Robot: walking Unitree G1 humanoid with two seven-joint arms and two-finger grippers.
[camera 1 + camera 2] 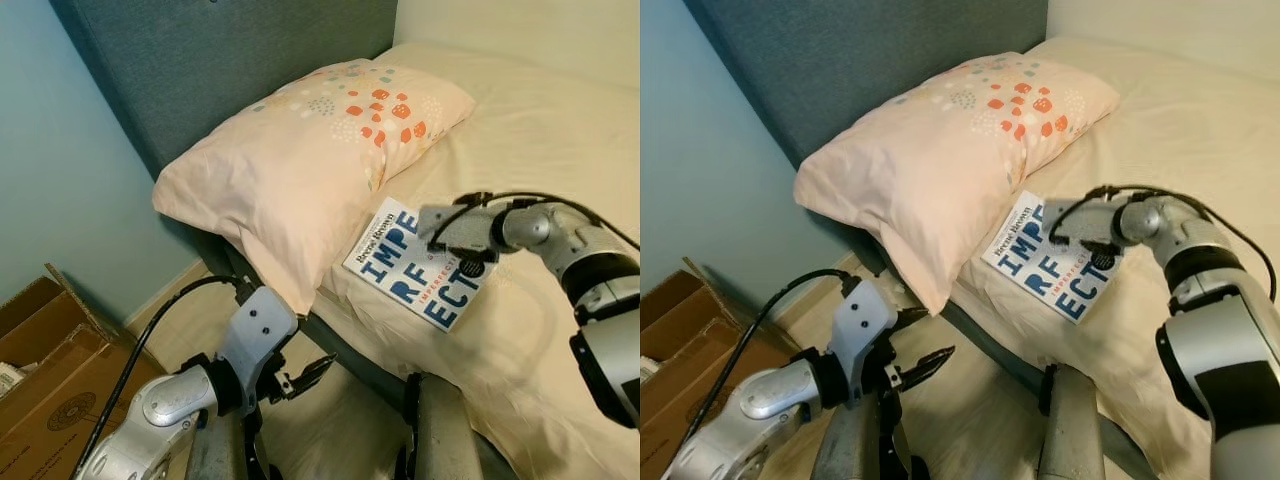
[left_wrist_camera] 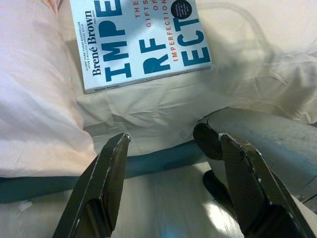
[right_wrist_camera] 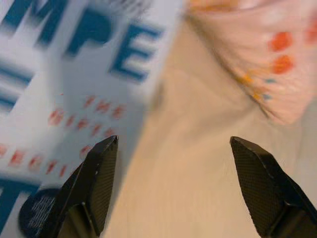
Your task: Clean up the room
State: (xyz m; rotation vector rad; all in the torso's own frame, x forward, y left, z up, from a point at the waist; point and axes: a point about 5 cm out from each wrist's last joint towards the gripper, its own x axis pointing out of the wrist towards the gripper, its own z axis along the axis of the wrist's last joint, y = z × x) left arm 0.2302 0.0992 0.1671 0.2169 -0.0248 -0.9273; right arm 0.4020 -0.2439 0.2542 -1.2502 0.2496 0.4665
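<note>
Centrally, the right end effector (image 3: 171, 186) hovers with fingers spread over the book (image 1: 400, 268); the left end effector (image 2: 173, 186), lower left, gapes too.

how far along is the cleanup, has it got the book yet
Not yet. The pillow already sits at the headboard. In hand: the open right gripper is over the book, not gripping it. The book lies on the bed, to be lifted. The left gripper hangs open, low.

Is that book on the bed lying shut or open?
Shut: the book lies flat, front cover up, on the bed sheet beside the pillow. The right gripper, open, hovers over it.
</note>
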